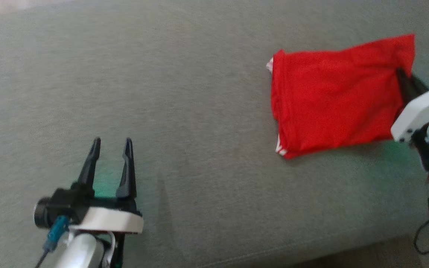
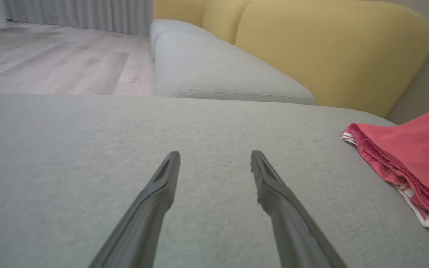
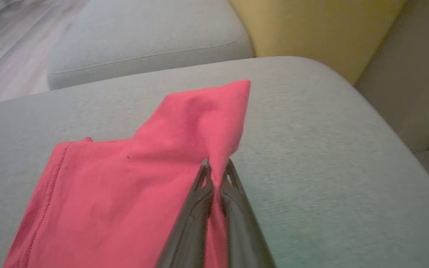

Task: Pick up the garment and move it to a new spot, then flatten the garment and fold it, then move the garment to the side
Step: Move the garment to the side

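Garment [image 1: 333, 96]: one red folded piece with white-striped trim at its left edge, lying in the upper right of the head view on the grey sofa seat [image 1: 199, 93]. The right claw [image 3: 216, 166] is clamped on the cloth's right edge, lifting a corner into a peak. The left claw [image 1: 112, 141], at the lower left, is spread apart and empty, well apart from the garment. Two claws show.

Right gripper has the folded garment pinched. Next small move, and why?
Probably drag the garment a little to the robot's right: it looks folded, the right gripper is shut on its raised right edge, and the left gripper sits open, apart from it.
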You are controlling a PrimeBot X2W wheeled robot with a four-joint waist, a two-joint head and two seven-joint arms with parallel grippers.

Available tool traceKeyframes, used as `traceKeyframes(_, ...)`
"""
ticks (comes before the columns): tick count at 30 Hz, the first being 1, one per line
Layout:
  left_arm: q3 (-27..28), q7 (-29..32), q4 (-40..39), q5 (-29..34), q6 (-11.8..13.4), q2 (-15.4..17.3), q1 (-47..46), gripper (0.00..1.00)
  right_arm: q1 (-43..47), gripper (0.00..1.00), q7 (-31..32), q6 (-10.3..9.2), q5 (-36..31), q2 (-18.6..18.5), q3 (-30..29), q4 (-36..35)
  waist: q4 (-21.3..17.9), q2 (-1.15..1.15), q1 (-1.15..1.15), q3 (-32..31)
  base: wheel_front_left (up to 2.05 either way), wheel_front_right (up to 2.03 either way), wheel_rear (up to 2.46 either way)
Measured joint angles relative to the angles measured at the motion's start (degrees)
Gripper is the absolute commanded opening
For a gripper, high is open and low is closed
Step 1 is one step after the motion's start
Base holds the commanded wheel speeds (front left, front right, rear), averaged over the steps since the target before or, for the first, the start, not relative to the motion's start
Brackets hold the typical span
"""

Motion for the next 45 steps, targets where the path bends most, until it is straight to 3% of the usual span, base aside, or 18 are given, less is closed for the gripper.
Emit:
traceKeyframes(8,-0.56,3.63,-2.82,1.58,-0.04,1.89,-4.7,1.0,-3.04,0.0,-1.9,0.0,-0.02,1.3,-0.93,-1.4,-8.08,0.0,0.0,6.06,0.0,0.0,0.0)
traceKeyframes(14,-0.7,4.65,-3.47,2.05,-0.04,2.85,-6.04,1.0,-7.64,0.0,-2.9,0.0,-0.78,1.37,2.08,1.65,-10.64,0.0,0.01,9.35,0.0,0.0,0.0)
traceKeyframes(21,-0.71,4.65,-3.69,2.05,0.05,3.11,-5.97,1.0,-14.68,0.0,-2.9,0.0,-2.37,-1.83,1.88,8.33,-8.11,0.0,-0.01,9.29,0.0,0.0,0.0)
traceKeyframes(28,-0.54,4.28,-4.27,2.01,0.38,3.14,-5.74,1.0,-19.4,0.0,-4.48,0.0,-6.64,-8.26,-3.04,15.22,-3.54,0.0,-0.01,9.43,0.0,0.0,0.0)
traceKeyframes(32,-0.59,4.01,-4.47,2.0,0.57,3.13,-5.74,1.0,-20.3,0.0,-5.93,0.0,-9.23,-10.01,-6.81,17.22,-1.26,0.0,-0.01,10.1,0.0,0.0,0.0)
traceKeyframes(33,-0.62,3.99,-4.46,2.0,0.57,3.12,-5.73,1.0,-20.33,0.4,-6.68,0.0,-10.17,-10.07,-8.08,17.57,-0.81,0.0,0.0,10.32,0.0,0.0,0.0)
traceKeyframes(34,-0.64,3.98,-4.46,2.0,0.57,3.11,-5.74,1.0,-20.35,1.0,-7.57,0.0,-11.23,-10.06,-9.54,18.02,-0.43,0.0,0.0,10.54,0.0,0.0,0.0)
traceKeyframes(40,-0.75,3.55,-3.98,1.71,0.57,3.09,-5.74,1.0,-20.39,1.0,-12.89,0.0,-16.79,-8.15,-14.07,18.37,0.49,0.0,0.0,10.6,0.0,0.0,0.0)
traceKeyframes(45,-0.89,3.07,-2.67,1.4,0.58,2.89,-5.74,1.0,-20.3,1.0,-14.5,0.0,-16.55,-3.74,-8.8,16.41,-0.06,0.0,-0.01,8.45,0.0,0.0,0.0)
